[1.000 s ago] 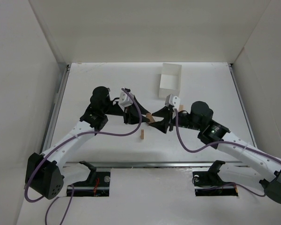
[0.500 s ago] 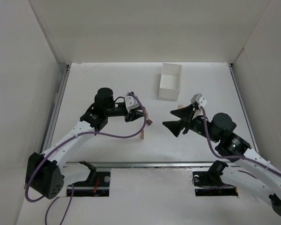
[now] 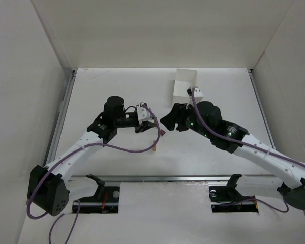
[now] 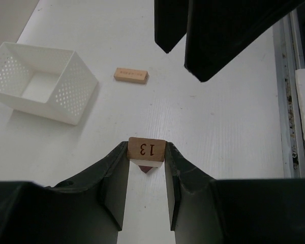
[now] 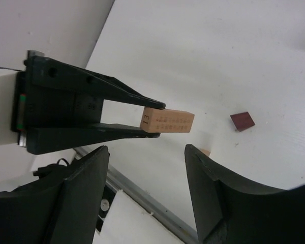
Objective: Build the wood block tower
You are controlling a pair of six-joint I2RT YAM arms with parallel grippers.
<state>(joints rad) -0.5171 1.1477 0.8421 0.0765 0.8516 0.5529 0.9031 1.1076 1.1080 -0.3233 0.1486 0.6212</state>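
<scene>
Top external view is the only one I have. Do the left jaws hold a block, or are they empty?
Observer: They are shut on a tan block, gripped at one end. That end is marked 13.
Operator: Do the right jaws carry anything?
Observer: No. The right jaws are open and empty, and they face that block.
Operator: Where is the dark block?
Observer: The dark block lies flat on the table, just past the free end of the held one and not touching it.
</scene>
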